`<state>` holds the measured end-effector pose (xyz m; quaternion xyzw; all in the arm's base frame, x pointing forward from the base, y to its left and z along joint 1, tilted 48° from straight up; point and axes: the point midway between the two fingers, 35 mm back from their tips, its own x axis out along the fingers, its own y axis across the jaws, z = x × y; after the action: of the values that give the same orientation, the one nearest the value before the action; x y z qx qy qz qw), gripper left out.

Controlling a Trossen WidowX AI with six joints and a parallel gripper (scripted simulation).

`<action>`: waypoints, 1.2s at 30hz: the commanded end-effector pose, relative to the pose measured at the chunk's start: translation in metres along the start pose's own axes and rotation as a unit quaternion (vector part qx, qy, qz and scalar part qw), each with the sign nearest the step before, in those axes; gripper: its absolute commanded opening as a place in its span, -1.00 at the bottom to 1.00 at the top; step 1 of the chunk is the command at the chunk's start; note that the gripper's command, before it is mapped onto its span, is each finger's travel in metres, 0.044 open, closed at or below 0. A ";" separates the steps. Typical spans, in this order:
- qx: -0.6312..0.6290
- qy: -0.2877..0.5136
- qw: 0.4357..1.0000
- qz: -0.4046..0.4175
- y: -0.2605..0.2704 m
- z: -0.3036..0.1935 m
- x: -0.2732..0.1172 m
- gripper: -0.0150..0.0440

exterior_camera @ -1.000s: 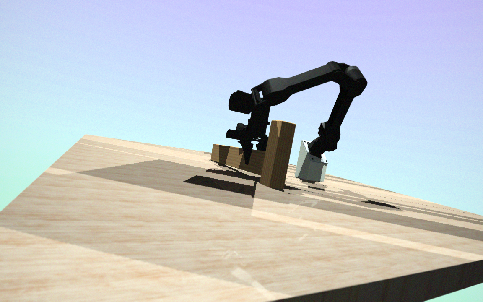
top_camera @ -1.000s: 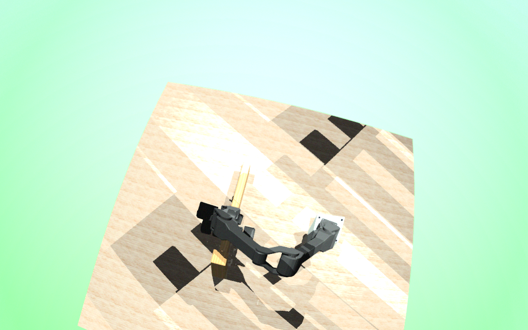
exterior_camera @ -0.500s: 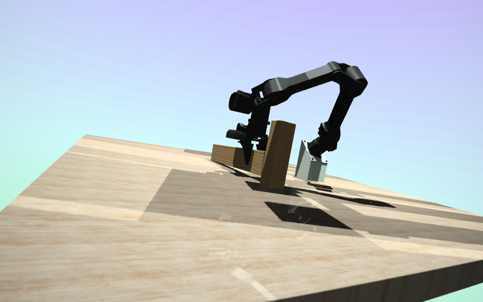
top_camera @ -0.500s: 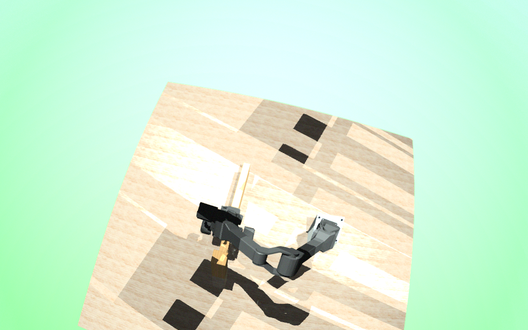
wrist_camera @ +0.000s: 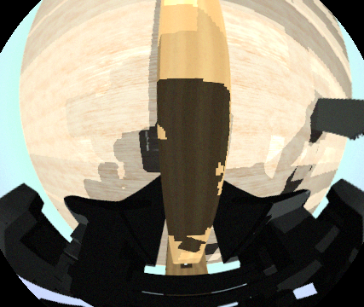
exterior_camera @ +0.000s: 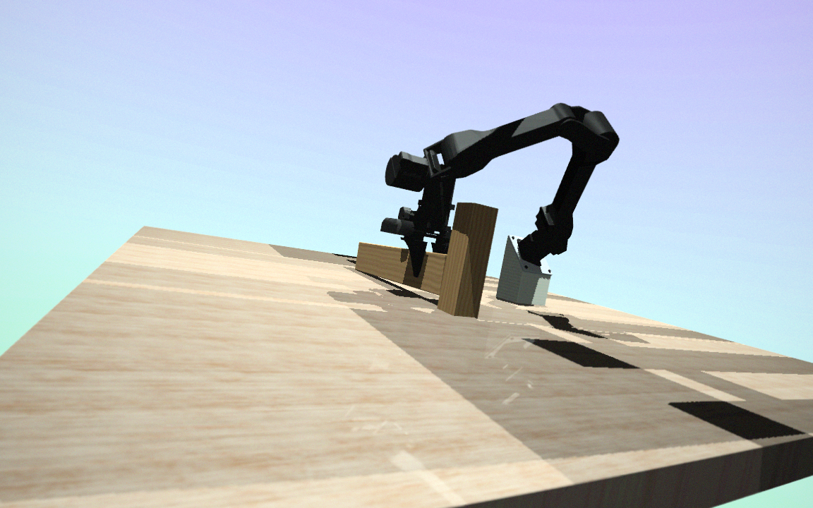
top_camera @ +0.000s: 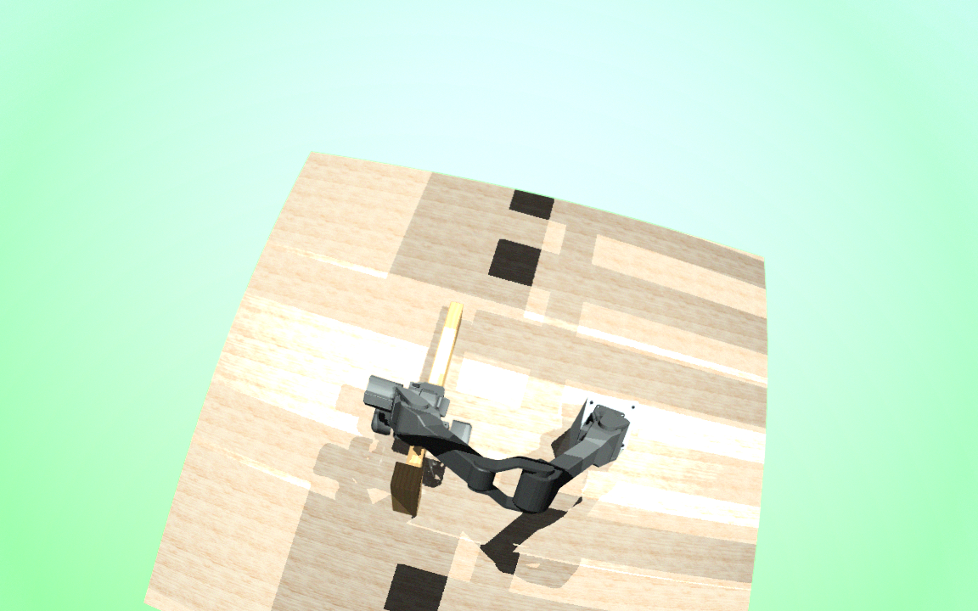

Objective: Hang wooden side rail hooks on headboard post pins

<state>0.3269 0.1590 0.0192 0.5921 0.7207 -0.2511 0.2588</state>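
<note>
The long wooden side rail (top_camera: 445, 353) (exterior_camera: 381, 259) (wrist_camera: 193, 128) runs from the table's middle to the upright headboard post (top_camera: 406, 490) (exterior_camera: 467, 262) (wrist_camera: 186, 270). My gripper (exterior_camera: 418, 268) (wrist_camera: 187, 173) points down and is shut on the rail, one finger on each side, nearer the post end. The rail's near end is right at the post's face. In the exterior view its far end is low at the table, and a thin dark shadow runs beneath it. The hooks, the pins and the slot cannot be made out, so whether they are engaged cannot be told.
The arm's pale base (top_camera: 583, 414) (exterior_camera: 521, 283) stands on the table (top_camera: 250, 448) (exterior_camera: 207, 379), to the right of rail and post in the top and exterior views. The forearm passes above the table between base and rail. Dark square patches on the table are shadows.
</note>
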 end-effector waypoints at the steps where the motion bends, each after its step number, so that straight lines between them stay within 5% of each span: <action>1: 0.002 0.001 1.000 0.003 0.002 -0.001 -0.002 -0.49; 36: 0.002 0.001 1.000 0.003 0.002 -0.005 -0.002 -0.49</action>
<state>0.3268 0.1617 0.0220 0.5922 0.7206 -0.2513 0.2588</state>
